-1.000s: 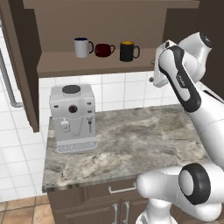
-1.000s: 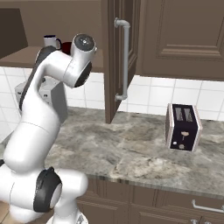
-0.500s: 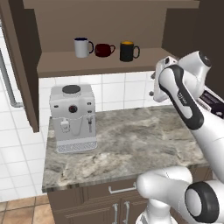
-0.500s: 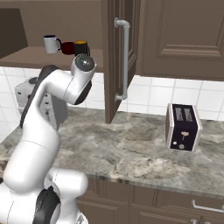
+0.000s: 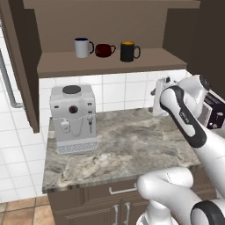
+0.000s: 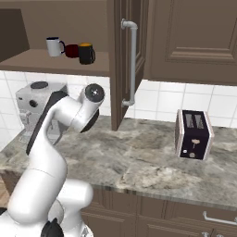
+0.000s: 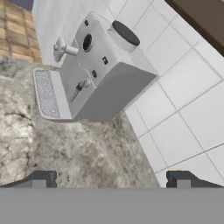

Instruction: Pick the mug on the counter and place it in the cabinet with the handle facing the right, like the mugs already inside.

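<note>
Mug, left base view: black cylindrical mug with orange-yellow inside (image 5: 128, 51) stands on brown wooden cabinet (image 5: 110, 63) shelf, just right of squat dark red cup (image 5: 103, 50); loop handle (image 5: 137, 52) points right.
Right base view: same mug (image 6: 85, 53) on shelf, above grey-beige marbled counter (image 6: 139, 162).
Hand view: gripper (image 7: 111, 179) fingertips wide apart, empty, facing grey coffee machine (image 7: 92, 70).

Grey coffee machine (image 5: 73, 118) standing by tiled wall (image 5: 118, 90); toaster (image 6: 194, 134) further right; white mug (image 5: 82, 47), red cup (image 5: 104, 50) on shelf.
</note>
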Motion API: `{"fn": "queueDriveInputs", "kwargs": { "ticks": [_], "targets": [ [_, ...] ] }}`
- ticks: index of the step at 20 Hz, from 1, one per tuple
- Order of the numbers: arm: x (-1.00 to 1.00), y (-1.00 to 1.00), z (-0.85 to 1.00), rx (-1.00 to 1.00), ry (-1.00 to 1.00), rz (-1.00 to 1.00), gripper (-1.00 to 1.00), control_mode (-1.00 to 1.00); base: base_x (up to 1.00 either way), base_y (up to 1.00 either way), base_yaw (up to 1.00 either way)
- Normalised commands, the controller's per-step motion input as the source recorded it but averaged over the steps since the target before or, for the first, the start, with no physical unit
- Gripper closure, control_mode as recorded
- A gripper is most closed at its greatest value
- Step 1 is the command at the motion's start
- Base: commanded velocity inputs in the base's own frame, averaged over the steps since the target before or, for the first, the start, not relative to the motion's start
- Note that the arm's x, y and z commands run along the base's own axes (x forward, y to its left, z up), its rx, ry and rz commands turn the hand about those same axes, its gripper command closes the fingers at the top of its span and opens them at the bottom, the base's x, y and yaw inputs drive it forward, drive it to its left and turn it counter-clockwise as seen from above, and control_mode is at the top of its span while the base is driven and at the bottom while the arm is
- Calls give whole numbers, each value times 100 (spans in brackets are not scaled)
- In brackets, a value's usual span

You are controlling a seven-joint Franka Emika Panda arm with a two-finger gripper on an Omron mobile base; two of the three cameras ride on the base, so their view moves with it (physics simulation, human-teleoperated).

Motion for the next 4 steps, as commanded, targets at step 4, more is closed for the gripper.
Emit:
{"fn": "queueDriveInputs", "kwargs": {
  "ticks": [4],
  "targets": [
    [0,0,-66,12,3,0,-100,-100,0,0,0]
  ]
}}
